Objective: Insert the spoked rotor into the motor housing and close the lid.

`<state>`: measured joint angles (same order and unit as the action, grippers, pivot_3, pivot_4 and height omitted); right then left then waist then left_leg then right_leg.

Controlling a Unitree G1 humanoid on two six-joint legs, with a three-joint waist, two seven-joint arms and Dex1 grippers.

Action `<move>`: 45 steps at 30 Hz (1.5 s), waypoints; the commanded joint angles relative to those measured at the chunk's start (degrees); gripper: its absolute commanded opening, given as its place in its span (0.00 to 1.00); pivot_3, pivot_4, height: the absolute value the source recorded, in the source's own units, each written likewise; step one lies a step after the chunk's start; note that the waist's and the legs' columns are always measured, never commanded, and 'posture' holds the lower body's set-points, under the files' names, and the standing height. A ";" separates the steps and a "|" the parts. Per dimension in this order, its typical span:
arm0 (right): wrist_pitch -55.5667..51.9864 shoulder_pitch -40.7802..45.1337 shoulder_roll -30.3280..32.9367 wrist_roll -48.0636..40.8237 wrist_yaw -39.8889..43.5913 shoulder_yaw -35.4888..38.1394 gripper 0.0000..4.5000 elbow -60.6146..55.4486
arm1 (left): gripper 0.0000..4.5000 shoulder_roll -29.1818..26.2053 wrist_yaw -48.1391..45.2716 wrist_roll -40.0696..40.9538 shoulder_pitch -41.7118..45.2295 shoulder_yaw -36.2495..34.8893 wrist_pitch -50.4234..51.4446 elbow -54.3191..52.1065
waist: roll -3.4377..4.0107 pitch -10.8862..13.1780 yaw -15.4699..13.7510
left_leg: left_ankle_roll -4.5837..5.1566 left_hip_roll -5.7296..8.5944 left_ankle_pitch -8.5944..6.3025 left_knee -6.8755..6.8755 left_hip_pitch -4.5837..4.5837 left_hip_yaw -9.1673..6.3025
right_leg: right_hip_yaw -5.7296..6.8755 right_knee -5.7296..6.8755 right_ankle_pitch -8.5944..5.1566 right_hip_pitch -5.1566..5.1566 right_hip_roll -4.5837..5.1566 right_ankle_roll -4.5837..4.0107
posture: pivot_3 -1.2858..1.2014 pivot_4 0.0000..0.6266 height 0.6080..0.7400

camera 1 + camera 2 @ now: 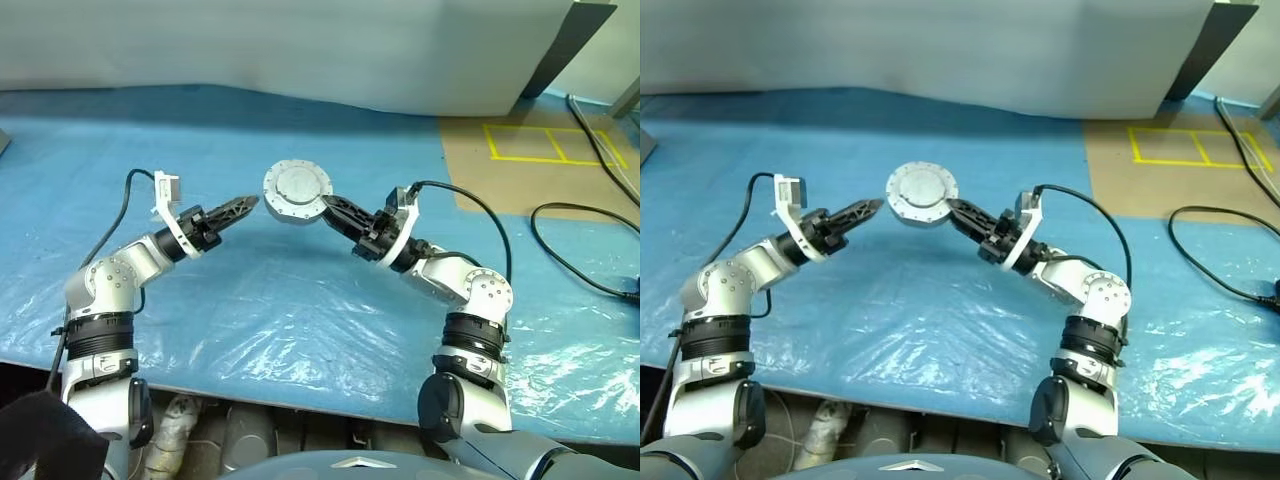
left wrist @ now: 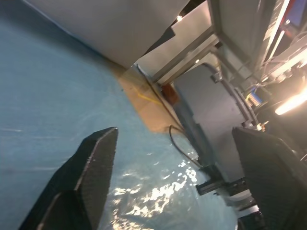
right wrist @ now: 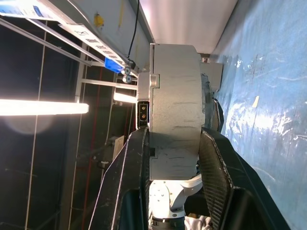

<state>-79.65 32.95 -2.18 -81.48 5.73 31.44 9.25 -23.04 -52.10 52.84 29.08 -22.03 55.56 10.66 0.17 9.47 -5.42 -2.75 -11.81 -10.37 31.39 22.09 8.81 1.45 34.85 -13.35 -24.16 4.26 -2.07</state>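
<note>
The motor housing (image 3: 175,110), a round grey metal drum, hangs in the air above the blue table cover. My right gripper (image 1: 328,205) is shut on it, one finger on each flat face. Toward me it shows a plain grey round face (image 1: 297,186) with small bolts round the rim, which looks like the lid sitting flush on the housing. The spoked rotor is hidden. Just left of the housing and at the same height, my left gripper (image 1: 245,205) stands apart from it. It is open, and its fingers (image 2: 98,158) are spread wide with nothing between them.
A crinkled blue plastic sheet (image 1: 300,310) covers the table. At the back right lie a brown cardboard patch with yellow tape lines (image 1: 545,145) and black cables (image 1: 575,240). A grey panel (image 1: 300,50) stands along the back edge.
</note>
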 commanded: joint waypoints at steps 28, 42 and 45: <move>10.29 -2.54 8.50 -15.65 -4.54 -13.30 0.25 -4.91 | 0.99 13.47 16.26 10.68 4.78 1.97 5.10 -1.21 | -0.02 0.00 -0.12 | -0.01 0.04 0.00 0.85 0.32 -0.29 | -0.05 0.27 0.28 0.05 -0.01 0.46 | 0.52 0.24 1.00; 13.36 -2.86 9.92 -15.38 -3.90 -16.03 0.25 -5.52 | 0.59 13.37 20.18 14.27 3.49 1.24 7.90 -2.47 | -0.03 0.01 -0.12 | 0.00 0.04 0.00 0.95 0.34 -0.32 | -0.04 0.35 0.28 0.05 0.00 0.46 | 0.52 0.24 1.00; 15.37 -2.95 10.32 -11.79 -3.03 -16.71 0.25 -7.89 | 0.59 12.71 20.93 15.46 3.26 0.90 9.20 -2.36 | -0.03 0.01 -0.14 | 0.00 0.04 0.00 0.95 0.35 -0.32 | -0.04 0.35 0.28 0.05 0.00 0.46 | 0.52 0.24 1.00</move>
<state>-66.69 29.05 8.40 -92.87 0.62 14.15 5.56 -9.62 -31.24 66.77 32.39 -21.01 63.81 10.54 0.14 9.48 -5.57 -2.75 -11.77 -10.37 32.34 22.45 8.49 1.41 35.20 -13.08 -24.12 4.26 -1.61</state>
